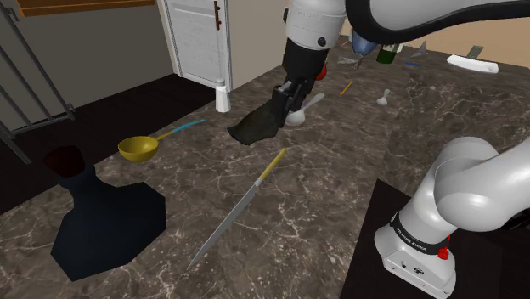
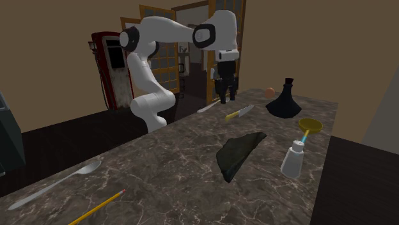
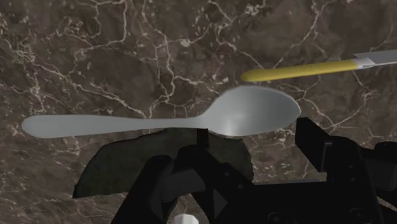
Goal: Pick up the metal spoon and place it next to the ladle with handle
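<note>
A pale grey spoon (image 3: 191,121) lies crosswise between my black fingers, held near the neck where the bowl meets the handle. My gripper (image 1: 289,99) is shut on the spoon (image 1: 304,110) and hangs above the marble counter, over the far edge of a dark cloth (image 1: 257,126). The ladle (image 1: 138,148), with a yellow bowl and thin blue handle, rests on the counter towards the shoulder view's left, well apart from the gripper. In the second exterior view the gripper (image 2: 224,96) carries the spoon (image 2: 206,108) at the back, and the ladle (image 2: 311,125) lies at the right.
A long knife (image 1: 238,212) with a yellow handle (image 3: 299,70) lies on the counter near the cloth (image 2: 238,152). A white bottle (image 1: 222,96) stands beside the ladle's handle, and a black vase (image 1: 93,217) stands near the counter's edge. A second spoon (image 2: 54,182) and a pencil (image 2: 96,208) lie further off.
</note>
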### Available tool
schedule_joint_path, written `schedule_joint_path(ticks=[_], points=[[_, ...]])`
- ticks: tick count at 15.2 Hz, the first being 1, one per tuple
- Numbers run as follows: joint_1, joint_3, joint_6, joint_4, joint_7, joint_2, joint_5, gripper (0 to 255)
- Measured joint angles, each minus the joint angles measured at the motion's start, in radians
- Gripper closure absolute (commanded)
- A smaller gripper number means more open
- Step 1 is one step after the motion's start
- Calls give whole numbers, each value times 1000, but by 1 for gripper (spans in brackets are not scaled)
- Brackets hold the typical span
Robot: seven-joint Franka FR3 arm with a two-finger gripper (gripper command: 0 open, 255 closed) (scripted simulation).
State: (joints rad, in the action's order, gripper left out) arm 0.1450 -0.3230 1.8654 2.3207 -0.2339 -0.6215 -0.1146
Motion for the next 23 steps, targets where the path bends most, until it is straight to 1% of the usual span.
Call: schedule_joint_path(ticks=[3, 7, 9, 23], points=[[-22, -34, 26, -97, -30, 123, 22, 255], [-52, -79, 37, -256, -75, 298, 72, 255], [-56, -93, 60, -277, -92, 345, 88, 255], [-53, -114, 244, -127, -119, 382, 100, 255]])
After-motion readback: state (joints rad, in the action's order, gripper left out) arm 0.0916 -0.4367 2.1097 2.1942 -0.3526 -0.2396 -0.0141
